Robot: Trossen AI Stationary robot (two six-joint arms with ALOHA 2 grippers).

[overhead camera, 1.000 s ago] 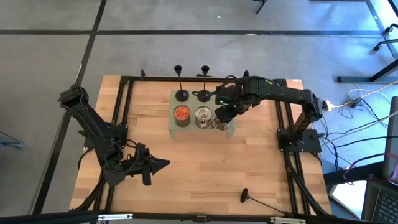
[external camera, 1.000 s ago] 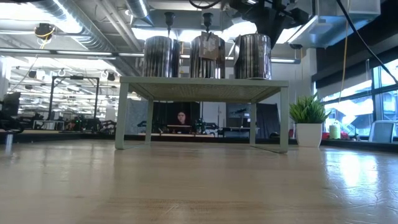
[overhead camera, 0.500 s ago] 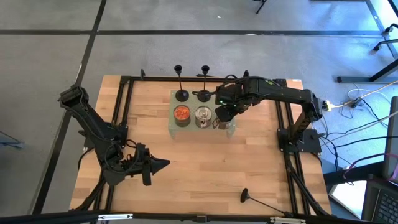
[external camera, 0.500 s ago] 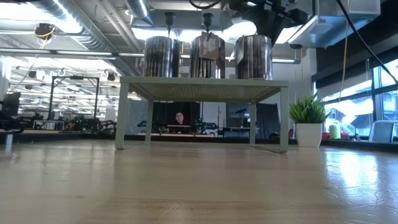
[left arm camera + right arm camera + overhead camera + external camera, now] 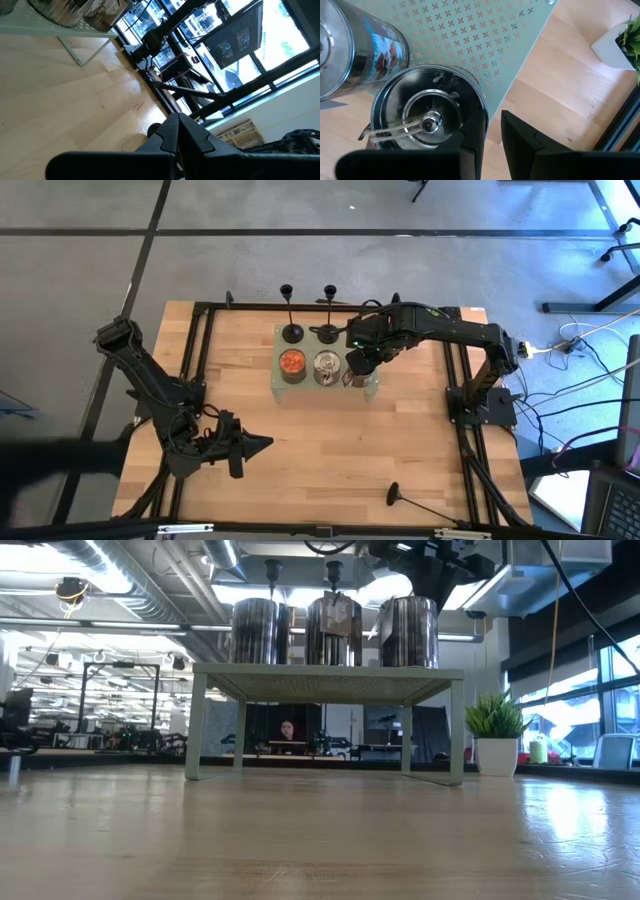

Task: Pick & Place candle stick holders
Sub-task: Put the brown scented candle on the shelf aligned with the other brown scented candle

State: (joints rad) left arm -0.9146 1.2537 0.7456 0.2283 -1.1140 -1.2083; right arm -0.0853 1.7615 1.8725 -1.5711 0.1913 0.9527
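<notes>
High view: third can hidden under right gripper (image 5: 358, 363)

shelf (image 5: 277, 385): middle of the table's back | on it: three cans (image 5: 327, 366) in front, two candle stick holders (image 5: 292, 332) behind | third holder (image 5: 394, 494): lying well apart, near table's front edge

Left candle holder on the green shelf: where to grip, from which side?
Its thin stem, just under the cup, from above. The left candle holder stands upright; an orange can crowds its front and the second holder its right side.
</notes>
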